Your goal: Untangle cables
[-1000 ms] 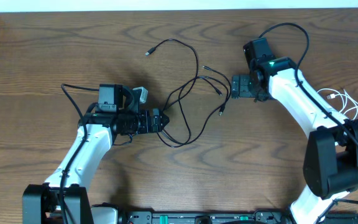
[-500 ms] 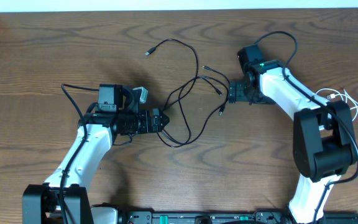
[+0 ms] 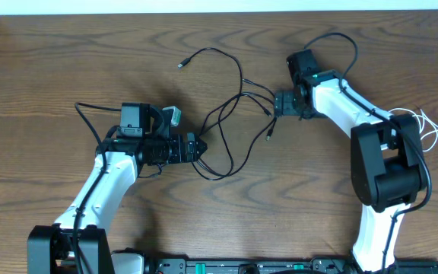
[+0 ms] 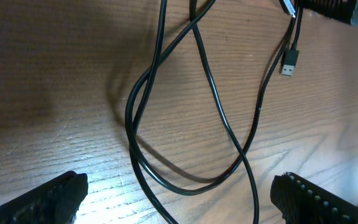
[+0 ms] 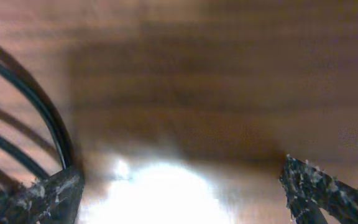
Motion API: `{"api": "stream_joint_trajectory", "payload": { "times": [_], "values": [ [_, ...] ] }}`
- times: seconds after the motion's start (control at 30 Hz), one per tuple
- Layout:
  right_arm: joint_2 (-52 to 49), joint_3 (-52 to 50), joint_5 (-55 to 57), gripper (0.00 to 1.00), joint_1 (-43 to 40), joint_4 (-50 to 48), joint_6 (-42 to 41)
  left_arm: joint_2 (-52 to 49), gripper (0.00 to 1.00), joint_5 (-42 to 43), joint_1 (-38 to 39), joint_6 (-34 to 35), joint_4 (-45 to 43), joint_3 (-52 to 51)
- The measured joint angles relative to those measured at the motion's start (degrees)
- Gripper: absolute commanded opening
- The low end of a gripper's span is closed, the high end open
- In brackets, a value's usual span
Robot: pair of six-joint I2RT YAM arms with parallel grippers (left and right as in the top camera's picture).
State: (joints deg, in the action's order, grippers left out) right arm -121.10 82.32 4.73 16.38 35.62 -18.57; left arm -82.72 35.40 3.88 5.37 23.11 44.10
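Near the middle of the desk (image 3: 52, 61) lie the black cables (image 4: 131, 118), crossed over each other in several loops. The white cord (image 3: 430, 125) lies well apart from them, at the far right beside the elbow of my right arm.

My judgement is that the step in hand is to take one black cable at each side and draw the loops apart. To do this well, I should close each gripper on one strand only, not on two together. In the left wrist view two strands run side by side, and a double grasp would only tighten the crossing. The pull should be slow and low over the desk, away from the other arm, so that the free plug (image 4: 289, 61) can slide out through the loop.

My left gripper (image 4: 179, 180) is wide open; two strands lie on the desk below its fingers, but it clamps nothing. My right gripper (image 5: 180, 169) is also wide open, at the plug ends of the cables. Some dark strands are just beside its left finger, and the blurred view does not show whether they touch.
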Motion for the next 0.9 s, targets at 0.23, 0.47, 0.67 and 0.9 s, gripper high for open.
{"api": "stream_joint_trajectory", "payload": {
  "times": [0.23, 0.47, 0.67, 0.9],
  "values": [
    [-0.8, 1.1, -0.5, 0.99, 1.3, -0.8, 3.8, 0.0, 1.00, 0.0, 0.0, 0.0, 0.0, 0.0],
    [-2.7, 6.2, -2.6, 0.99, 8.8, 8.2, 7.3, 0.0, 1.00, 0.0, 0.0, 0.0, 0.0, 0.0],
    [-4.0, 8.6, -2.5, 0.99, 15.8, 10.4, 7.5, 0.0, 1.00, 0.0, 0.0, 0.0, 0.0, 0.0],
    [-4.1, 8.8, -0.4, 0.99, 19.4, 10.2, 6.6, 0.0, 1.00, 0.0, 0.0, 0.0, 0.0, 0.0]
  ]
}}
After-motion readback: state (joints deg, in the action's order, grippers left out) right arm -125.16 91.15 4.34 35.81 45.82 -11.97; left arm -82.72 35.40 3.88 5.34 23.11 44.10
